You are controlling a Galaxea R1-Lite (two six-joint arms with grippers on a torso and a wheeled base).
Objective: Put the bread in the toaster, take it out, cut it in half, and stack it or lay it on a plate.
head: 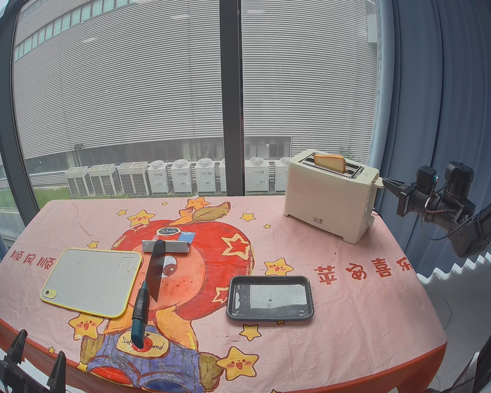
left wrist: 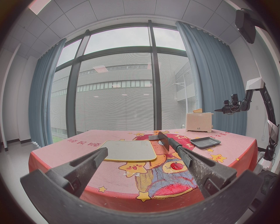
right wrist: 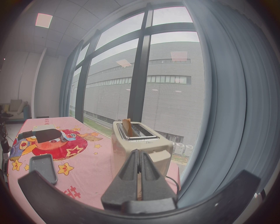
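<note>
Bread (head: 330, 162): tan slice, browner crust on top, upright on edge in toaster (head: 327, 204) slot at table's far right, upper part sticking out; long axis along slot, roughly left-right. Right gripper (head: 387, 182) fingers pressed together, empty, just beside toaster's lever end. Left gripper (left wrist: 142, 150) fingers spread, empty, at table's near edge

- We're looking at an office-type room, a grid ceiling (left wrist: 122, 8) running overhead and tall windows (left wrist: 116, 87) filling one wall.
- Blue curtains (head: 434, 102) hanging, a sofa (right wrist: 16, 106) sitting in the corner.
</note>
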